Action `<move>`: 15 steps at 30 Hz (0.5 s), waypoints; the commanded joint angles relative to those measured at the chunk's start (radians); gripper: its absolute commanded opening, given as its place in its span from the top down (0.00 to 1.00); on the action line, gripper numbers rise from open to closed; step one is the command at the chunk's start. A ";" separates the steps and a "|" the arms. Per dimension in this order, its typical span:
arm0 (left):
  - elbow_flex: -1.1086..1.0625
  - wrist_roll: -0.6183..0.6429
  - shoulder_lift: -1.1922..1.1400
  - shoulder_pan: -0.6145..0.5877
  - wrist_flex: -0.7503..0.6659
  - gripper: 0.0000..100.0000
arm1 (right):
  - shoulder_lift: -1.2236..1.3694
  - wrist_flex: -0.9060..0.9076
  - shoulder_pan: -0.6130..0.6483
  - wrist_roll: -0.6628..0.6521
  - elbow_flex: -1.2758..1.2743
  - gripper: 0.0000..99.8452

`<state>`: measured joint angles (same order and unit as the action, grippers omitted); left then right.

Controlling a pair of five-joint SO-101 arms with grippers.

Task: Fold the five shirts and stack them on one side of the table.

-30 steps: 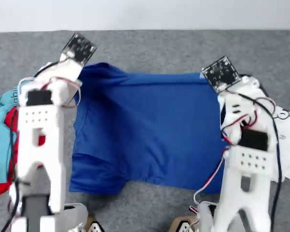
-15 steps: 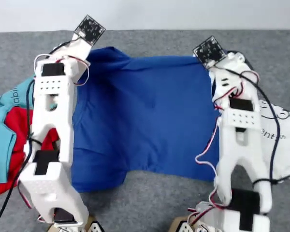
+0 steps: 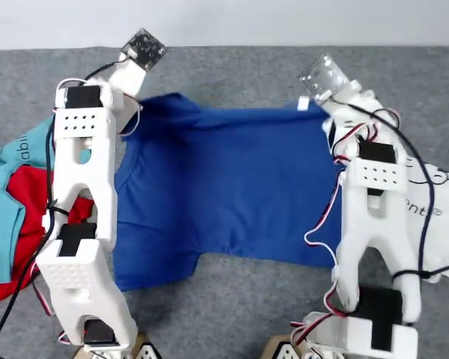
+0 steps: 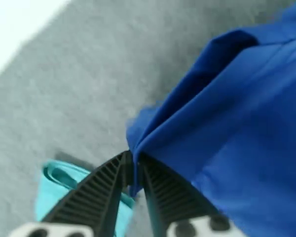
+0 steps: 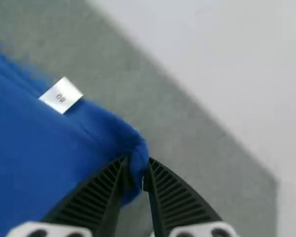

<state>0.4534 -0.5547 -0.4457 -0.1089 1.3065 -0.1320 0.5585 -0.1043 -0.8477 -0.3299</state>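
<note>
Across the middle of the counter [image 3: 239,71] is the blue shirt [image 3: 224,194], spread out, its far edge held up. The left tool [image 4: 132,170] pinches its far-left corner, the right tool [image 5: 136,173] its far-right corner — both clamped tight on cloth.

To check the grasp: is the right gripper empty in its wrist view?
No, the right gripper is shut on a bunched edge of the blue shirt.

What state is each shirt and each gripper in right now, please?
blue shirt: spread out, unfolded, two far corners pinched.
left gripper: shut on one corner of the blue shirt.
right gripper: shut on the other far corner.
teal shirt: crumpled, unfolded.
red shirt: crumpled, unfolded, against the teal shirt.
white shirt: unfolded, partly under the right arm.
</note>
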 commanded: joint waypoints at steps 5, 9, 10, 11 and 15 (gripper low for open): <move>0.038 -0.189 0.009 0.002 0.298 1.00 | -0.150 0.389 0.041 -0.017 0.058 0.99; 0.035 -0.287 0.009 -0.005 0.450 1.00 | -0.171 0.530 0.042 -0.017 0.058 0.99; 0.016 -0.293 0.012 -0.006 0.450 1.00 | -0.177 0.562 0.041 -0.017 0.058 0.99; -0.012 -0.301 0.020 -0.008 0.450 1.00 | -0.182 0.598 0.039 -0.017 0.058 0.99; -0.142 -0.374 0.021 -0.020 0.450 1.00 | -0.196 0.734 0.042 -0.017 0.057 0.99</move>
<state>0.3705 -0.8784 -0.4457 -0.1166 1.7238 -0.2793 1.2106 -0.0706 -0.8539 -0.3299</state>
